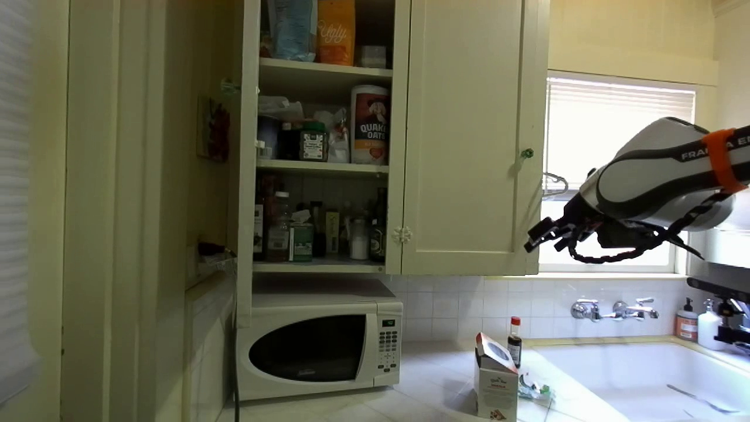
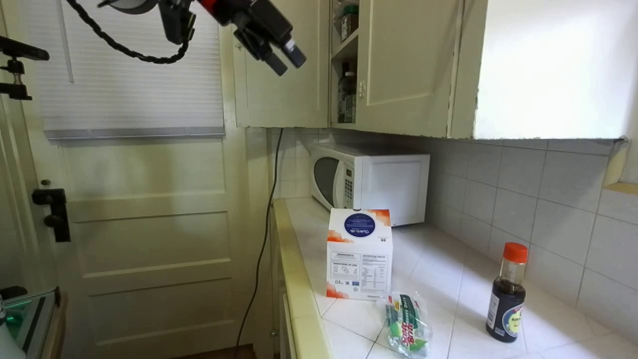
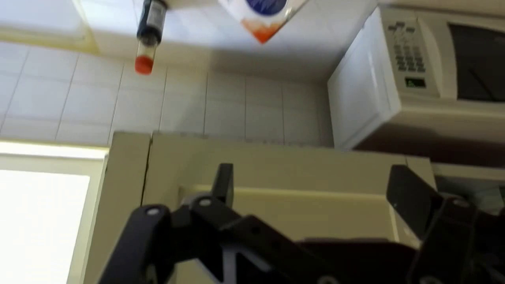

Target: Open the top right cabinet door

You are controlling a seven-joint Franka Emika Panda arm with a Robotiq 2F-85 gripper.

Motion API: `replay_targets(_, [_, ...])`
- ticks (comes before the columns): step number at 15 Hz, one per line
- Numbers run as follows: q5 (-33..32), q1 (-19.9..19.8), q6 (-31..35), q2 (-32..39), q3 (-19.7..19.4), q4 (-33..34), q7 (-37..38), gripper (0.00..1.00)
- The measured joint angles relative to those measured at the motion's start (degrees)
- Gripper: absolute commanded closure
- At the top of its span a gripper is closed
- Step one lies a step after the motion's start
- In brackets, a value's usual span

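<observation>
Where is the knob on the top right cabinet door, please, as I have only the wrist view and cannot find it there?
Observer: In an exterior view, a small green knob sits near the edge of the top right cabinet door closest to the window, well above its bottom.
Operator: Thank you; what is along the opposite edge?
Observer: In an exterior view, a pale ornate fitting shows low at the seam there; it looks like a hinge.
Operator: What lies on the counter outside my picture?
Observer: In both exterior views, a clear plastic packet lies near the white box.
</observation>
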Motion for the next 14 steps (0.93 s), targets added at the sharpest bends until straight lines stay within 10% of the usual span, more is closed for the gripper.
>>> replay_targets(14, [-0.28, 3.80, 17.24, 12.06, -4.00, 22.50, -2.29, 0.00])
